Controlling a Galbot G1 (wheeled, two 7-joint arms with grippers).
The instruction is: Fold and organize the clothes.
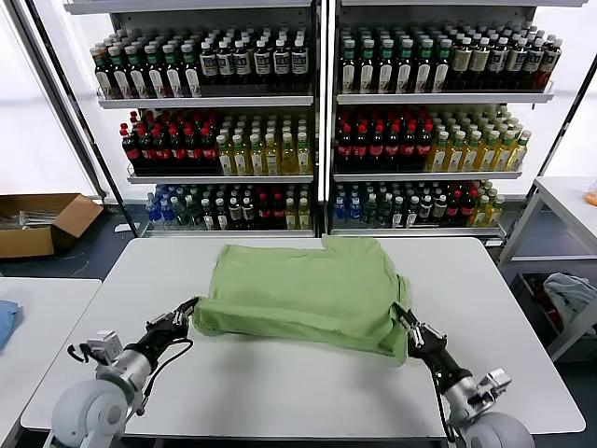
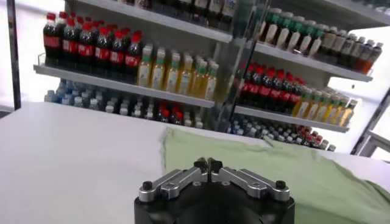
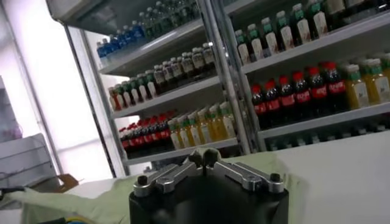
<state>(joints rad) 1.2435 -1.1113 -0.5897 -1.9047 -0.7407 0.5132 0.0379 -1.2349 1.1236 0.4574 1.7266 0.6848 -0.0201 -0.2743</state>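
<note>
The light green polo shirt (image 1: 298,289) lies on the white table (image 1: 280,392), back side up; collar, buttons and chest print are hidden. Its near edge is raised slightly off the table. My left gripper (image 1: 191,311) is shut on the shirt's near left corner. My right gripper (image 1: 401,315) is shut on the near right corner, where the fabric droops. In the left wrist view the shut gripper (image 2: 208,163) sits against the shirt (image 2: 274,176). In the right wrist view the shut gripper (image 3: 203,157) has green fabric (image 3: 91,204) around it.
Shelves of bottles (image 1: 317,121) stand behind the table. A cardboard box (image 1: 42,224) is on the floor at far left. A blue cloth (image 1: 5,322) lies on a side table at left. A grey-white cloth (image 1: 569,294) hangs under a table at right.
</note>
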